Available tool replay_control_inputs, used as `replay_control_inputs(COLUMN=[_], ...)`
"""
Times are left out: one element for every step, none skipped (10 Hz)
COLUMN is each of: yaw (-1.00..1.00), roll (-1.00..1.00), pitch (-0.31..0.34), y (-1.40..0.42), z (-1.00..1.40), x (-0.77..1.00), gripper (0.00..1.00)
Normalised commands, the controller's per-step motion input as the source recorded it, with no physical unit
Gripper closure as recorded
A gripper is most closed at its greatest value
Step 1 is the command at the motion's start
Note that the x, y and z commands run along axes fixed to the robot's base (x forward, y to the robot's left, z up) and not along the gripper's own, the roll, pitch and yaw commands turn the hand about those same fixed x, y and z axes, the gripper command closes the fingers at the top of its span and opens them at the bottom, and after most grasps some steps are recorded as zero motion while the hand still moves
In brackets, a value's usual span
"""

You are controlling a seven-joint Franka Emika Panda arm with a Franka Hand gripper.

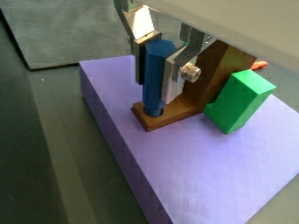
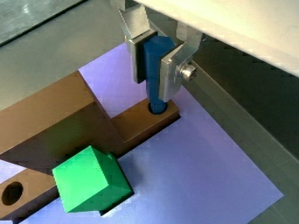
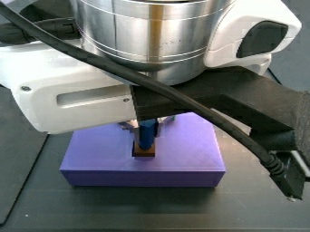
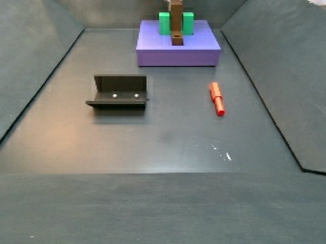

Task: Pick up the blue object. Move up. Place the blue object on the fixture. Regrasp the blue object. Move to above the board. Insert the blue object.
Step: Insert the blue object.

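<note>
Two fingers [image 1: 142, 24] — gripper [image 1: 162, 54] clamping blue object [image 1: 153, 74]

Red peg [image 4: 216, 97] lying on the dark floor, dark mat [image 1: 65, 33] beyond

floor [image 4: 166, 143]: dark grey, matte | walls [image 4: 38, 67]: sloped dark panels (faint glare)
</note>
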Motion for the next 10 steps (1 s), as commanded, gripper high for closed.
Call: replay_control_inputs(yaw=[0.0, 0.0, 0.0, 0.0, 0.0, 0.01, 0.01, 0.07, 0.07, 0.0], roll=[0.17, 0.1, 0.0, -0.04, -0.18, -0.21, -0.15, -0.01, -0.04, -0.26], pitch=[0.046, 0.044, 0.031, 0.0, 0.0, -0.023, -0.097, 0.0, 0.099, 0.1], y=[0.19, 0.29, 0.38, 0.38, 0.39, 0.31, 0.24, 0.12, 0.05, 0.16], z=[-0.47, -0.45, -0.46, -0.52, -0.61, -0.72, -0.83, -0.27, 0.12, 0.38], x=[0.47, 0.45, 0.41, 0.31, 0.27, 0.23, 0.09, 0.12, 0.03, 0.0], gripper=[1.0, 1.0, 1.0, 1.0, 1.0, 1.0, 1.0, 1.0, 1.0, 1.0])
